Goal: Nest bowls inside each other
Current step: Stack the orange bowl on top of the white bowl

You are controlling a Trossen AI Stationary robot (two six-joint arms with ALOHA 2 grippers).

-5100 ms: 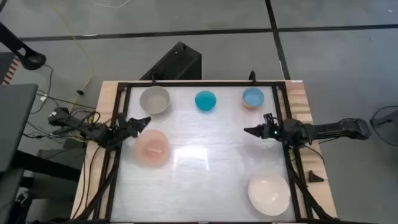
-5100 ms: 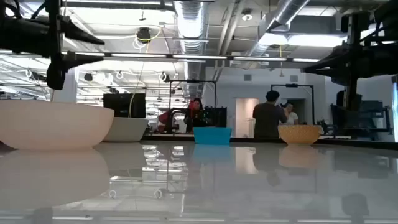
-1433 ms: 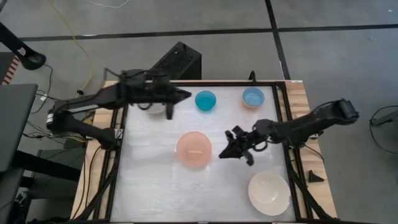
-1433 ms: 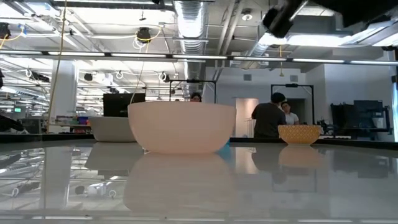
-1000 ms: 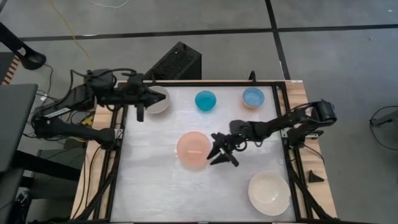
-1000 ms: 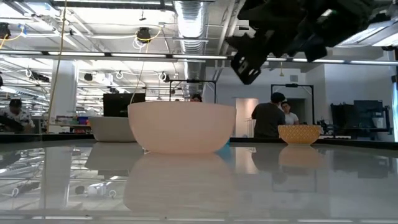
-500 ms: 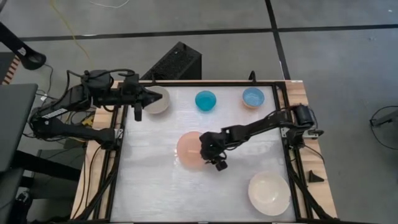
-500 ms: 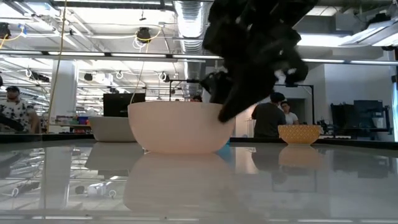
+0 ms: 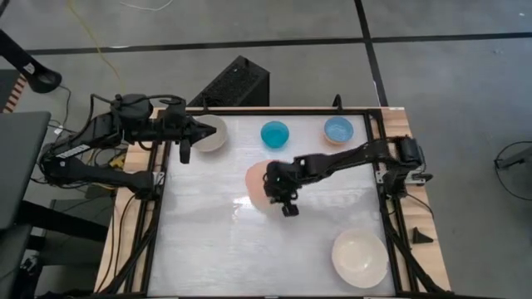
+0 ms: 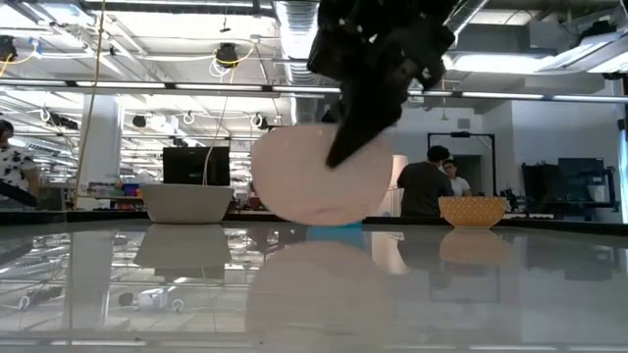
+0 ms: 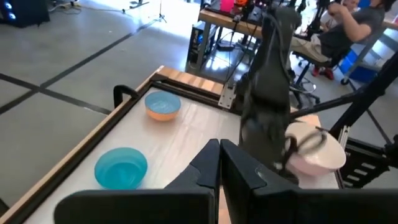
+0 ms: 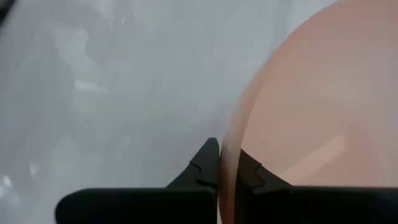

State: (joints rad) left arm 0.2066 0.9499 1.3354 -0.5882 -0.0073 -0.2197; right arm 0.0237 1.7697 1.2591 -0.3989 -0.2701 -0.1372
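Observation:
The pale pink bowl (image 9: 256, 178) is tipped up on edge at mid-table, its underside (image 10: 309, 181) facing the near edge. My right gripper (image 9: 276, 191) is shut on it. My left gripper (image 9: 198, 130) is shut and holds nothing, hovering by the left rim of the grey-beige bowl (image 9: 214, 133), which sits on its base at the far left. The teal bowl (image 9: 274, 133) and the light blue bowl (image 9: 337, 129) sit along the far edge. The white bowl (image 9: 360, 257) sits at the near right. My right gripper pinches the pink bowl's rim (image 12: 227, 146), with one finger (image 12: 202, 165) outside the wall and the other inside. It comes slanting down from the table's right. The bowl is tilted steeply, its held side raised; whether its low edge (image 10: 314, 221) is off the table I cannot tell.
The table's black frame rails (image 9: 162, 208) run along both sides. Bare tabletop lies between the pink bowl and the white bowl. People stand in the room beyond the far edge (image 10: 424, 186).
My right gripper has gone toward the table's left to the pink bowl, tipped its fingers downward and shut on the rim. The bowl, which sat flat on its base, now stands tipped up on edge and has shifted toward the table's right.

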